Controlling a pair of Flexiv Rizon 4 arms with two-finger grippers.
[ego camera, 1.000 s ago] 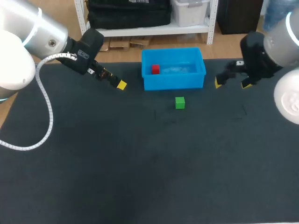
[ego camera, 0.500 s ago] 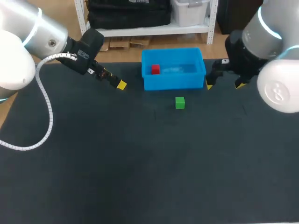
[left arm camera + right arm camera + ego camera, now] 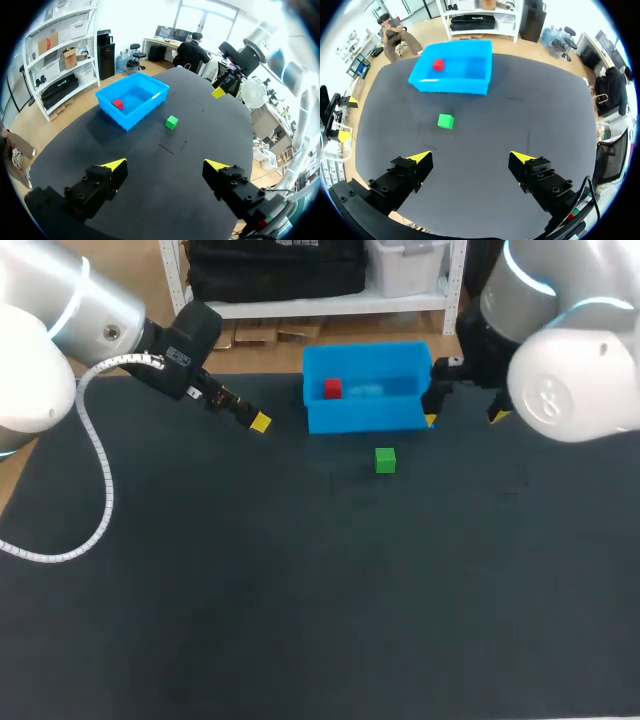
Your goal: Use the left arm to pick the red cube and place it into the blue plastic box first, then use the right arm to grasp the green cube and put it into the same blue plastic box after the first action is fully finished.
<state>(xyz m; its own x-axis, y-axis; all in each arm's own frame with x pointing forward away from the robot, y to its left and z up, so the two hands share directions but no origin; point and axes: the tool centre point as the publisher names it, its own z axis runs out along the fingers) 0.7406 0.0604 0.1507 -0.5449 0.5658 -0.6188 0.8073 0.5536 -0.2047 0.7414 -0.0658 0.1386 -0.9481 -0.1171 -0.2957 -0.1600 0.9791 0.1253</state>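
The red cube [image 3: 333, 389] lies inside the blue plastic box [image 3: 370, 416], near its left end. On the dark mat just in front of the box sits the green cube [image 3: 385, 460]. My left gripper [image 3: 248, 412] hangs open to the left of the box, holding nothing. My right gripper [image 3: 462, 418] is open and empty at the box's right end, one yellow tip close to the box's front right corner. From the left wrist, the box [image 3: 150, 102], red cube [image 3: 118, 104] and green cube [image 3: 171, 122] lie well ahead of the open gripper [image 3: 165, 164]. In the right wrist view the green cube [image 3: 445, 121] is ahead of the open gripper [image 3: 470, 157], left of centre, with the box [image 3: 450, 86] and red cube [image 3: 438, 64] beyond.
The dark mat [image 3: 300, 590] covers the whole table, with wide bare room in front of the green cube. The table's back edge runs just behind the box.
My right arm has swung left from the table's right side to the box's right end, its gripper still open. The left arm and both cubes have not moved.
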